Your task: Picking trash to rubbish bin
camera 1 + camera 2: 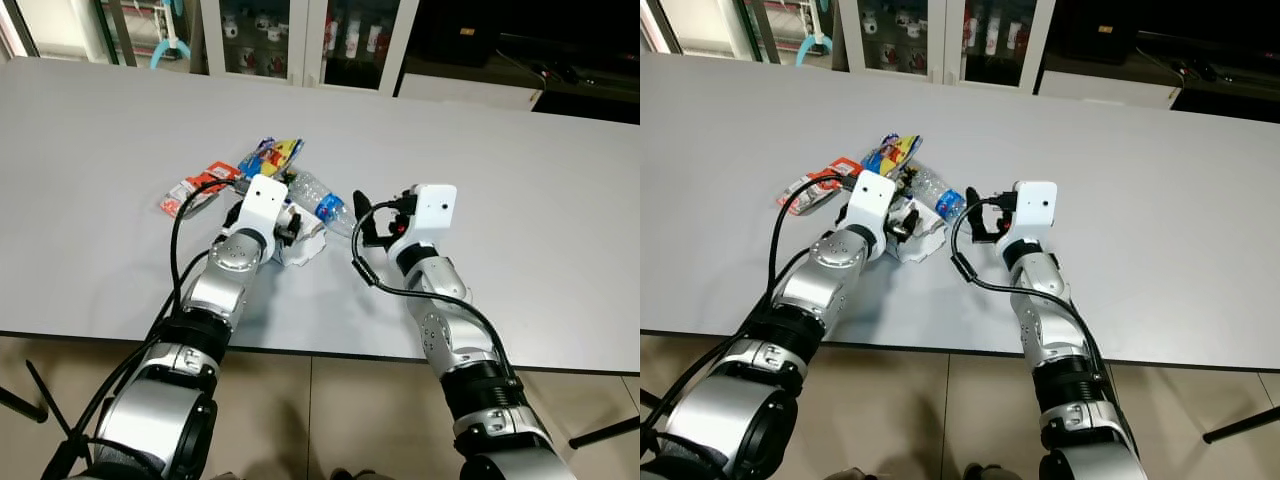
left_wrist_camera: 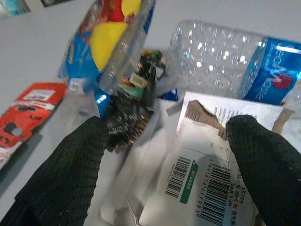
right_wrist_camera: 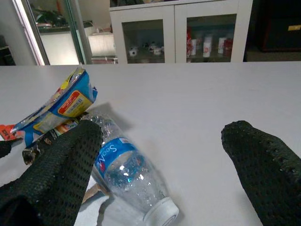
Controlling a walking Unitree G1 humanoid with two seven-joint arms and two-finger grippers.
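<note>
While both arms reach out over the grey tabletop [image 1: 520, 200] in the left eye view, the left tool [image 1: 292, 228] sits right on the little trash pile, its fingers down in the crumpled white paper [image 1: 305, 248]. Just past it lies the clear plastic bottle [image 1: 322, 200] with a blue label, and beyond that the blue and yellow snack wrapper [image 1: 270, 155]. A red and white wrapper [image 1: 198, 187] lies off to that tool's outer side. The right tool [image 1: 362, 222] hovers just beside the bottle's cap end, not touching it as far as I can see.

Right eye view, same deal: the left tool [image 1: 902, 222] is in the paper [image 1: 915, 240], and the right tool [image 1: 975, 215] is next to the bottle [image 1: 936, 195]. Glass-door cabinets [image 1: 940, 40] stand behind the tabletop.

Left wrist view: the two black fingers [image 2: 66, 174] are spread wide, one on each side of the torn white packaging [image 2: 197, 169] with barcodes on it, not closed on it. The bottle [image 2: 225, 61] and the snack wrapper [image 2: 108, 42] are right ahead of the fingertips.

Right wrist view: these fingers [image 3: 263, 160] are wide apart too and hold nothing. The bottle [image 3: 129, 172] lies on the tabletop right by one finger, cap toward the camera, with the snack wrapper [image 3: 59, 108] behind it.
</note>
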